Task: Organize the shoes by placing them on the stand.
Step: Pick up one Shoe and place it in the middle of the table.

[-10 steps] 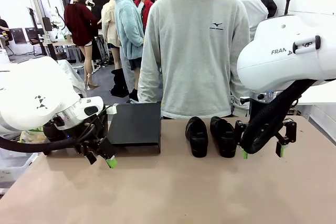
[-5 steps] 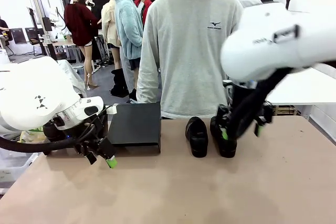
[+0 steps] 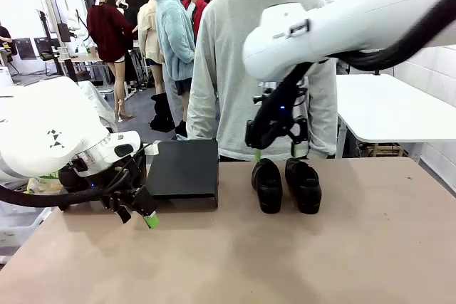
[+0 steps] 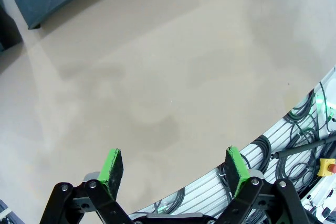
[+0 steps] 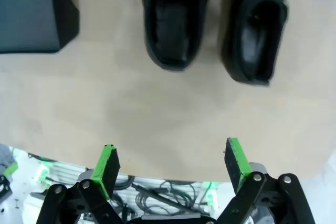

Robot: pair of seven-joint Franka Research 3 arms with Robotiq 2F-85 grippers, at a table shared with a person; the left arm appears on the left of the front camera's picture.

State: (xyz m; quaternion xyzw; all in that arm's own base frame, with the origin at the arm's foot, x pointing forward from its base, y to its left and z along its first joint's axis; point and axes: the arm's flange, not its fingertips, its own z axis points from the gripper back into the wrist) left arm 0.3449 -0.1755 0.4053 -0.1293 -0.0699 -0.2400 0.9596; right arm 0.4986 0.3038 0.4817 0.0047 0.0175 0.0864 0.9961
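My right gripper (image 3: 276,150) (image 5: 170,156) hangs spread wide and empty over the far ends of the two shoes (image 3: 268,184) (image 5: 173,19). They sit side by side on the table (image 3: 285,261), heels toward me, near the dark stand (image 3: 184,169) on their left. My left gripper (image 3: 137,215) (image 4: 173,166) is likewise released and holds nothing, low over bare tabletop by the stand's near left corner, and a person (image 3: 263,69) stands at the far edge.
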